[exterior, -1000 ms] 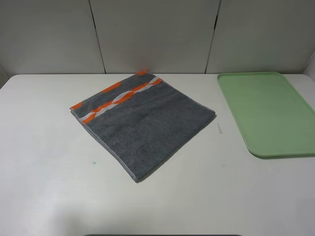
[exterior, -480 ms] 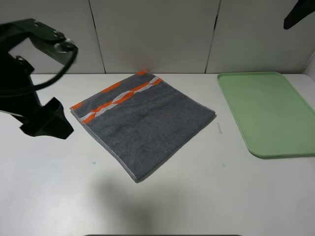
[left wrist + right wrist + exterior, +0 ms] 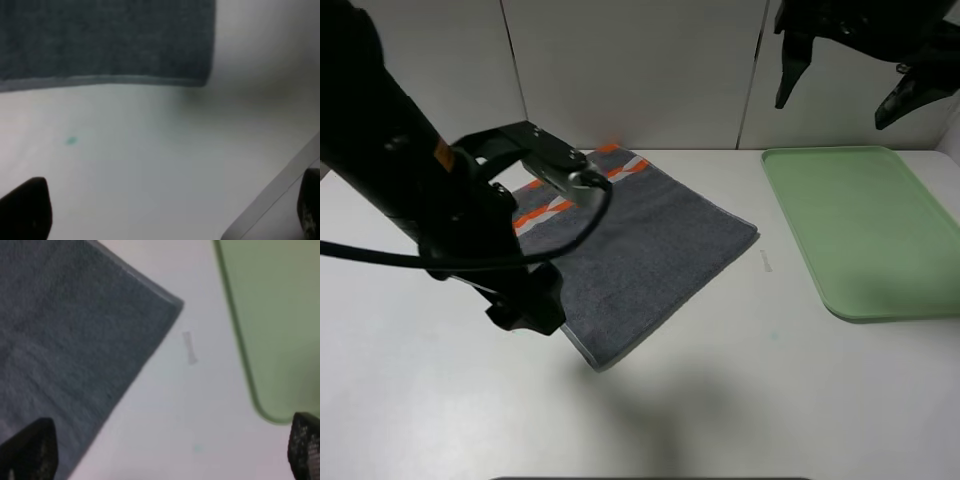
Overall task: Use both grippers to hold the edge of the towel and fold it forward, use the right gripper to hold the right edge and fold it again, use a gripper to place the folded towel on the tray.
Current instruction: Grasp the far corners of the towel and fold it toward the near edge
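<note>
The dark grey towel (image 3: 660, 245) lies flat and skewed on the white table, its orange-and-white stripes (image 3: 620, 170) at the far end. My bulky left arm (image 3: 430, 190) hangs over the towel's left part and hides it. In the left wrist view the left gripper (image 3: 167, 210) is open above bare table, just short of the towel's pale hem (image 3: 100, 80). The right gripper (image 3: 847, 88) is open high at the back right; in its wrist view (image 3: 167, 450) it looks down on the towel's right corner (image 3: 172, 302). The pale-green tray (image 3: 865, 235) lies at the right.
A small pale mark (image 3: 190, 347) sits on the table between the towel and the tray (image 3: 280, 315). A teal speck (image 3: 71, 141) shows near the towel's front hem. The table's front edge (image 3: 270, 200) runs close to the left gripper. White wall panels stand behind.
Both arms have come into view. The left arm swung in from the left over the towel's left part. The right gripper moved in at the top right. The towel has not moved.
</note>
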Tool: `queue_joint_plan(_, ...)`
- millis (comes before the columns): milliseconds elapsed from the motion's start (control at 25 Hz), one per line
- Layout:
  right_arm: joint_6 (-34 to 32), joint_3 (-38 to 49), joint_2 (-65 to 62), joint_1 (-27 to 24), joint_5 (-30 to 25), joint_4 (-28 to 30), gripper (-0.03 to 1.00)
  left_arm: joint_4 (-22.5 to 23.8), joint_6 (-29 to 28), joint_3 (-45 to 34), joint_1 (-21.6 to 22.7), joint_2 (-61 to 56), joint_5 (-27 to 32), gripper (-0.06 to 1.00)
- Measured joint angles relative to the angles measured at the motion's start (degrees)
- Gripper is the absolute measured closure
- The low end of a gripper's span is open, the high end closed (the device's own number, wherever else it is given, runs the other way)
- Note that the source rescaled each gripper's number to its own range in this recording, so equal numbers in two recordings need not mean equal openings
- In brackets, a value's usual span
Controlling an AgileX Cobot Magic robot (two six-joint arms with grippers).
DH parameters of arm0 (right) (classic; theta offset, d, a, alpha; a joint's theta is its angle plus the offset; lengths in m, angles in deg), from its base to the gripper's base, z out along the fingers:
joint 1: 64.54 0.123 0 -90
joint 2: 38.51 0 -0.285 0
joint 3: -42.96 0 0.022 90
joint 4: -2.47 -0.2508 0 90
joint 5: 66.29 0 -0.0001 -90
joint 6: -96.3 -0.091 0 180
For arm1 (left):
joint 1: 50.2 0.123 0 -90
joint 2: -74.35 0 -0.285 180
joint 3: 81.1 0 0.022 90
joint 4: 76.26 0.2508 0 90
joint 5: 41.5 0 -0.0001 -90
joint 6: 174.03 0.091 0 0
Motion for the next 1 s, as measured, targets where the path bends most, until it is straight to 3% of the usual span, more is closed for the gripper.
queue_joint_plan(440,-13.58,-4.49,14.27,0.59,4.65,-0.74,-0.03,-0.06,0.00,0.00,-1.39,8.12,-6.36,-0.03)
queue_joint_plan(1000,-18.27,-4.49,21.56,0.06,8.34,0.94,-0.03,-3.35,0.00,0.00,-1.39,16.42,-9.34,-0.03)
